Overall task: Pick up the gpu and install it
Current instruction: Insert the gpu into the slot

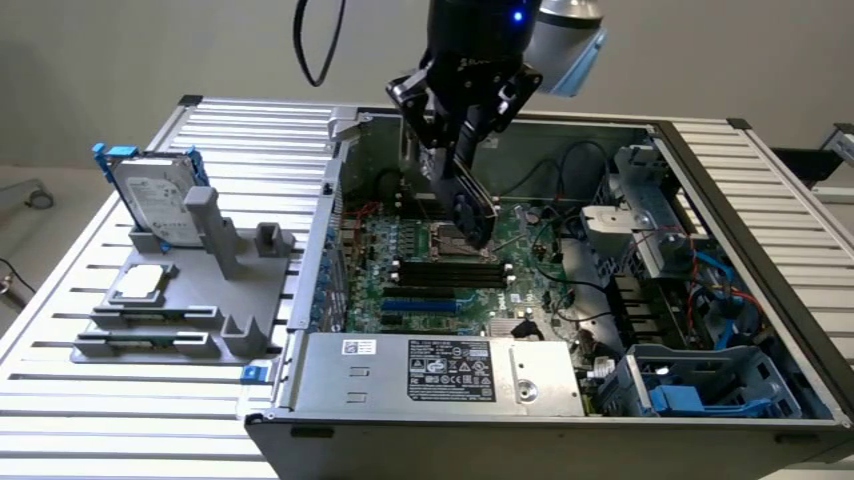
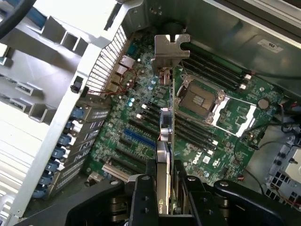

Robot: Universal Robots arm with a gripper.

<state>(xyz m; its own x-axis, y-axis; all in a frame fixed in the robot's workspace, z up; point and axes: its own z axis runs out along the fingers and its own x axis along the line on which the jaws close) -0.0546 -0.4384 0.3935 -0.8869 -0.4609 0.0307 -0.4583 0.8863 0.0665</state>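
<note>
The gpu (image 1: 470, 208) hangs edge-down inside the open computer case (image 1: 747, 200), a little above the green motherboard (image 1: 441, 265) near its CPU socket (image 2: 200, 100). My gripper (image 1: 461, 140) is shut on the card's upper edge. In the wrist view the gpu (image 2: 165, 127) is seen edge-on, thin and green, with its silver end bracket (image 2: 170, 47) at the far end toward the case's back wall. The black fingers (image 2: 142, 190) clamp it on both sides, the gripper (image 2: 165, 181) centred on the card. The blue and black expansion slots (image 2: 137, 140) lie beside and below the card.
On the exterior view's left a grey fixture (image 1: 200, 300) carries a silver hard drive with a blue frame (image 1: 154, 195) and a small square silver chip (image 1: 144, 283). The power supply box (image 1: 441, 370) fills the case's near side. Cables and drive bays (image 1: 694, 290) crowd the right.
</note>
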